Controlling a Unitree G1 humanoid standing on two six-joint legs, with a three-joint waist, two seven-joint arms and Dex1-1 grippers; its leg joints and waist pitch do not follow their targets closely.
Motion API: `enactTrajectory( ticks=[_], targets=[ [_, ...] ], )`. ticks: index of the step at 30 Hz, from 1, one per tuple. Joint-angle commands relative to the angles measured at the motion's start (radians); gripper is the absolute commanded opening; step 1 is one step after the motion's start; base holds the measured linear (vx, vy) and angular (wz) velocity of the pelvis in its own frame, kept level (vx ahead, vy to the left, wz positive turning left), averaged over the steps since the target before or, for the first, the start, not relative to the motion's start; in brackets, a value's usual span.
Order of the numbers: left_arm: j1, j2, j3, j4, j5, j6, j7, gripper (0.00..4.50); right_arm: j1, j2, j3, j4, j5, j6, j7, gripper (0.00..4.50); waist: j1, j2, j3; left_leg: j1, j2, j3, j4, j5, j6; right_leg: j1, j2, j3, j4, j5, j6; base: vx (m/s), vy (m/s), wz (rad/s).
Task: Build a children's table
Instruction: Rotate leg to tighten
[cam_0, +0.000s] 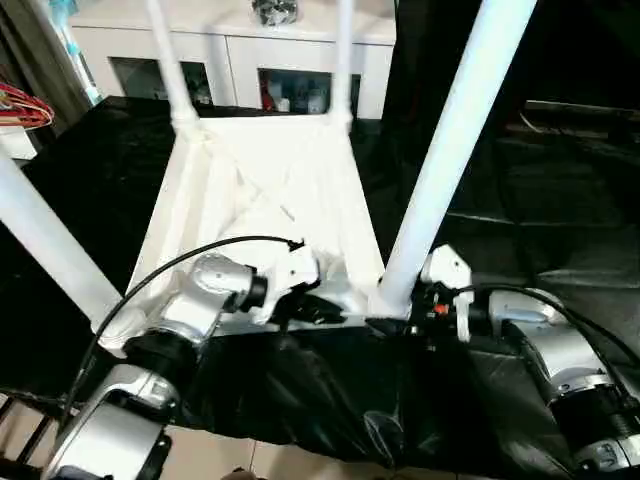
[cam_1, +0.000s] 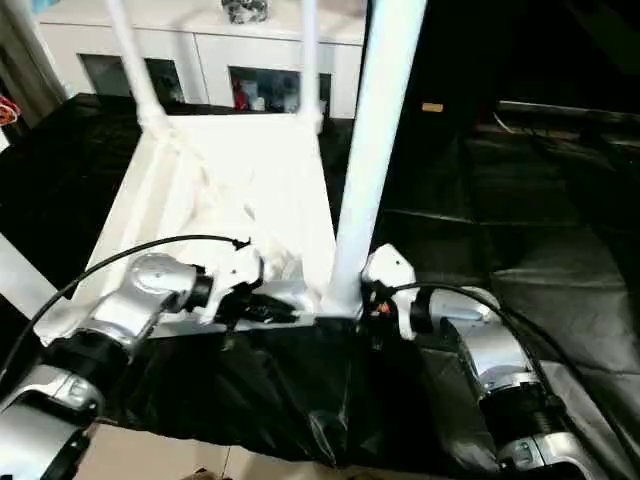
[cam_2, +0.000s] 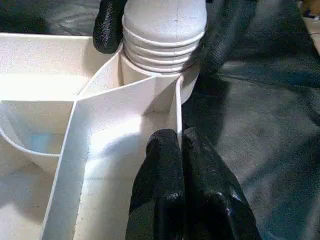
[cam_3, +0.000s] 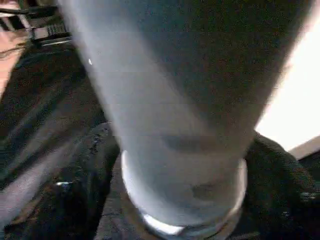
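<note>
The white table top (cam_0: 270, 190) lies upside down on a black cloth, its ribbed underside facing up. Four white legs stand in its corner sockets: two far ones (cam_0: 170, 70) (cam_0: 342, 60), a near-left one (cam_0: 45, 245) and a near-right one (cam_0: 450, 150). My left gripper (cam_0: 320, 312) is shut on the table top's near rim wall (cam_2: 178, 107) beside the near-right socket, one finger (cam_2: 162, 190) on each side of it. My right gripper (cam_0: 395, 322) is closing on the ribbed base of the near-right leg (cam_2: 165, 30), with a finger (cam_3: 95, 190) on either side of the tube.
A white cabinet (cam_0: 240, 45) with glass-fronted compartments stands behind the table top. The black cloth (cam_0: 520, 220) covers the work surface and hangs over its near edge, with light floor (cam_0: 220, 455) below. Red cables (cam_0: 25, 105) lie at the far left.
</note>
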Motion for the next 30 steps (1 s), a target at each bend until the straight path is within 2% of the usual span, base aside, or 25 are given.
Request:
enactTrajectory(
  ticks=[1, 4, 7, 13, 15, 16, 17, 18, 19, 20, 24, 27, 28, 30],
  targets=[
    [0.005, -0.006, -0.013, -0.029, -0.031, 0.006, -0.035, 0.00, 0.003, -0.004, 0.018, -0.030, 0.003, 0.015, 0.018, 3.39, 0.001, -0.011, -0.066, 0.004, 0.027, -0.007, -0.065, -0.193, 0.061, 0.051, -0.047, 0.039, -0.065, -0.209, -0.239, 0.000, 0.000, 0.00],
    [0.001, -0.006, -0.008, -0.015, -0.026, 0.003, -0.034, 0.00, 0.006, -0.006, 0.030, -0.035, 0.006, 0.020, 0.031, 3.23, 0.009, -0.011, -0.066, 0.005, 0.027, -0.007, -0.065, -0.184, 0.060, 0.052, -0.048, 0.039, -0.063, -0.191, -0.244, 0.000, 0.000, 0.00],
    [-0.003, -0.009, -0.004, -0.007, -0.031, 0.009, -0.029, 0.00, 0.009, 0.000, 0.036, -0.032, 0.011, 0.029, 0.040, 2.91, 0.009, -0.009, -0.065, 0.005, 0.026, -0.008, -0.066, -0.190, 0.056, 0.052, -0.048, 0.039, -0.064, -0.199, -0.242, 0.000, 0.000, 0.00],
    [-0.023, -0.050, 0.021, 0.019, -0.014, 0.039, 0.069, 0.00, 0.025, 0.035, 0.027, -0.024, 0.008, 0.029, -0.013, 2.75, 0.007, -0.011, -0.064, 0.005, 0.025, -0.007, -0.066, -0.200, 0.050, 0.051, -0.048, 0.039, -0.067, -0.220, -0.234, 0.000, 0.000, 0.00],
    [-0.044, -0.082, 0.038, 0.043, -0.001, 0.053, 0.154, 0.00, 0.010, 0.075, 0.006, 0.018, -0.023, -0.002, -0.120, 2.74, 0.005, -0.013, -0.062, 0.006, 0.023, -0.008, -0.068, -0.215, 0.040, 0.050, -0.048, 0.039, -0.073, -0.269, -0.218, 0.000, 0.000, 0.00],
    [-0.059, -0.101, 0.046, 0.060, 0.010, 0.061, 0.212, 0.00, -0.005, 0.104, -0.011, 0.053, -0.043, -0.014, -0.201, 2.74, 0.000, -0.012, -0.060, 0.008, 0.021, -0.008, -0.068, -0.233, 0.026, 0.044, -0.049, 0.040, -0.079, -0.308, -0.208, 0.000, 0.000, 0.00],
    [-0.075, -0.124, 0.050, 0.077, 0.026, 0.064, 0.276, 0.00, -0.027, 0.141, -0.035, 0.101, -0.064, -0.028, -0.309, 2.74, -0.004, -0.016, -0.060, 0.007, 0.016, -0.013, -0.070, -0.248, 0.011, 0.050, -0.051, 0.036, -0.082, -0.368, -0.187, 0.000, 0.000, 0.00],
    [-0.084, -0.138, 0.051, 0.087, 0.036, 0.064, 0.315, 0.00, -0.042, 0.164, -0.050, 0.131, -0.077, -0.036, -0.377, 2.74, -0.009, -0.017, -0.059, 0.005, 0.015, -0.013, -0.071, -0.247, 0.005, 0.049, -0.050, 0.036, -0.084, -0.385, -0.178, 0.000, 0.000, 0.00],
    [-0.092, -0.154, 0.048, 0.095, 0.050, 0.064, 0.354, 0.00, -0.058, 0.192, -0.069, 0.161, -0.076, -0.034, -0.439, 2.73, -0.013, -0.012, -0.058, 0.011, 0.014, -0.014, -0.071, -0.259, -0.003, 0.043, -0.050, 0.035, -0.091, -0.423, -0.165, 0.000, 0.000, 0.00],
    [-0.104, -0.184, 0.049, 0.104, 0.067, 0.074, 0.427, 0.00, -0.080, 0.235, -0.093, 0.199, -0.078, -0.028, -0.533, 2.73, -0.019, -0.012, -0.059, 0.011, 0.014, -0.016, -0.071, -0.269, -0.002, 0.044, -0.050, 0.034, -0.094, -0.441, -0.157, 0.000, 0.000, 0.00],
    [-0.117, -0.230, 0.052, 0.113, 0.080, 0.088, 0.515, 0.00, -0.107, 0.305, -0.117, 0.232, -0.078, -0.017, -0.652, 2.72, -0.025, -0.009, -0.061, 0.007, 0.014, -0.017, -0.073, -0.261, 0.008, 0.045, -0.047, 0.034, -0.094, -0.407, -0.156, 0.000, 0.000, 0.00],
    [-0.116, -0.246, 0.038, 0.110, 0.092, 0.071, 0.521, 0.00, -0.115, 0.341, -0.112, 0.239, -0.088, -0.023, -0.679, 2.72, -0.025, -0.007, -0.064, 0.003, 0.015, -0.015, -0.071, -0.235, 0.019, 0.048, -0.045, 0.036, -0.086, -0.318, -0.176, 0.000, 0.000, 0.00],
    [-0.110, -0.247, 0.029, 0.105, 0.091, 0.061, 0.490, 0.00, -0.111, 0.349, -0.099, 0.224, -0.092, -0.050, -0.642, 3.28, -0.024, -0.004, -0.066, 0.003, 0.014, -0.014, -0.071, -0.225, 0.023, 0.050, -0.044, 0.036, -0.081, -0.284, -0.187, 0.000, 0.000, 0.00],
    [-0.104, -0.239, 0.025, 0.101, 0.086, 0.052, 0.460, 0.00, -0.108, 0.342, -0.098, 0.215, -0.083, -0.060, -0.609, 3.45, -0.026, -0.004, -0.066, 0.002, 0.014, -0.013, -0.069, -0.223, 0.030, 0.051, -0.044, 0.036, -0.079, -0.259, -0.198, 0.000, 0.000, 0.00]
  ],
)
